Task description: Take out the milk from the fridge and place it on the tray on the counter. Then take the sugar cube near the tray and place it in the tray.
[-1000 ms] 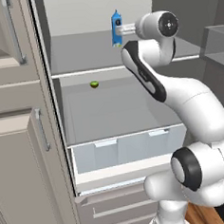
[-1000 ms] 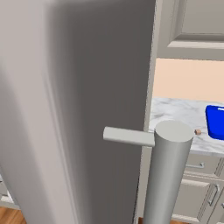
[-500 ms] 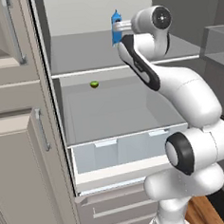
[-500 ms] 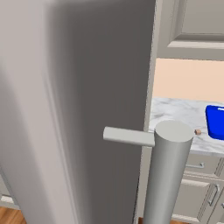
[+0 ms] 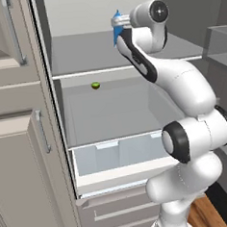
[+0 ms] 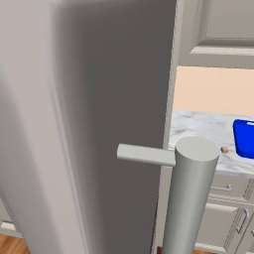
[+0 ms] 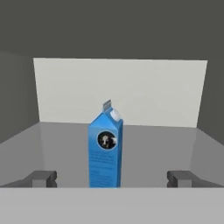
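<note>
On the upper shelf of the fridge point(image 5: 134, 104) we see the milk point(image 7: 105, 151) standing upright, a blue carton with a gabled top and a dark round mark facing us. Through the hand view our gripper point(image 7: 111, 178) has its jaws spread wide, one fingertip far to each side of the carton, and the milk sits between them but farther back on the shelf (whether it is already inside the jaws we cannot tell). Nothing is held. From the left base view the arm reaches up and in, its hand just beside the carton's blue edge. One shelf lower lies a tiny green round item point(image 5: 95, 86). Over on the counter point(image 6: 206, 130) the sugar cube point(image 6: 224, 149) rests just beside the blue tray point(image 6: 245, 139).
</note>
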Controlling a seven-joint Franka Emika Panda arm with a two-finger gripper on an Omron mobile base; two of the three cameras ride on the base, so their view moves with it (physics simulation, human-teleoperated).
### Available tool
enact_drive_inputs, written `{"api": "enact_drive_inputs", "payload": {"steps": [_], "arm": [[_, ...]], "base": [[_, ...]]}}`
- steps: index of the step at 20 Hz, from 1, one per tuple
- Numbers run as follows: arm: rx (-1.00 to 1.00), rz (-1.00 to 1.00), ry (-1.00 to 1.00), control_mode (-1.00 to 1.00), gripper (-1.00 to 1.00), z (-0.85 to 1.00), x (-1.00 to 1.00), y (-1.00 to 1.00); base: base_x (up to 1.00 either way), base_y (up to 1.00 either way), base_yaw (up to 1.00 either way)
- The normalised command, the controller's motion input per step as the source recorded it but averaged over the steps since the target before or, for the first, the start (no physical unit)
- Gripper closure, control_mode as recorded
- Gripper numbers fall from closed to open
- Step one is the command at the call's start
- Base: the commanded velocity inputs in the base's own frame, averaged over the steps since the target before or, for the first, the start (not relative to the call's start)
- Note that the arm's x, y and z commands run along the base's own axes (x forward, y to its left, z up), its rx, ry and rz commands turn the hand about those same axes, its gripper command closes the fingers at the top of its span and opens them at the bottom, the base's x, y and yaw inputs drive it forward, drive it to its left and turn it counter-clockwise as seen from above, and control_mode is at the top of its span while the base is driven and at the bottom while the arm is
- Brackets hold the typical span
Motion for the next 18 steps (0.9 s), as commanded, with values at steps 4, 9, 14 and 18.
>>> {"api": "enact_drive_inputs", "payload": {"steps": [4,9,14,18], "arm": [[0.00,0.00,0.00,-1.00,-1.00,0.04,0.29,0.00],[0.00,0.00,0.00,-1.00,-1.00,0.00,0.28,0.16],[0.00,0.00,0.00,-1.00,-1.00,0.00,0.20,0.11],[0.00,0.00,0.00,-1.00,-1.00,0.00,0.17,0.00]], "base": [[0.00,0.00,0.00],[0.00,0.00,0.00],[0.00,0.00,0.00],[0.00,0.00,0.00]]}}
